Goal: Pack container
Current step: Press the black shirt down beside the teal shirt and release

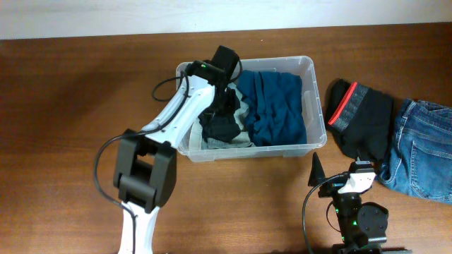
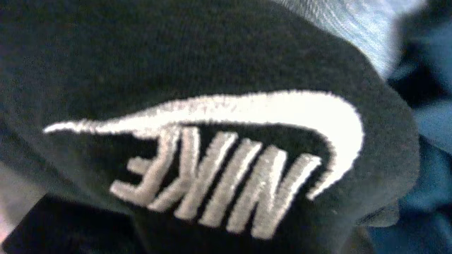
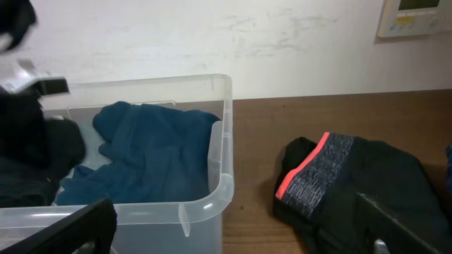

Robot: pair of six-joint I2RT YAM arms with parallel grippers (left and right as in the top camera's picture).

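Observation:
The clear container (image 1: 311, 106) stands mid-table with a blue garment (image 1: 272, 106) on its right side and a grey one (image 1: 244, 140) at the front. My left gripper (image 1: 224, 116) is down inside its left part, shut on a bunched black garment (image 1: 220, 128). That black fabric with a white Nike logo (image 2: 233, 162) fills the left wrist view and hides the fingers. My right gripper (image 1: 339, 169) stands open off the container's front right corner (image 3: 220, 185), nothing between its fingers.
A black garment with a coral-and-grey waistband (image 1: 360, 116) lies right of the container, also seen in the right wrist view (image 3: 339, 176). Blue jeans (image 1: 424, 144) lie at the far right edge. A wall runs behind the table.

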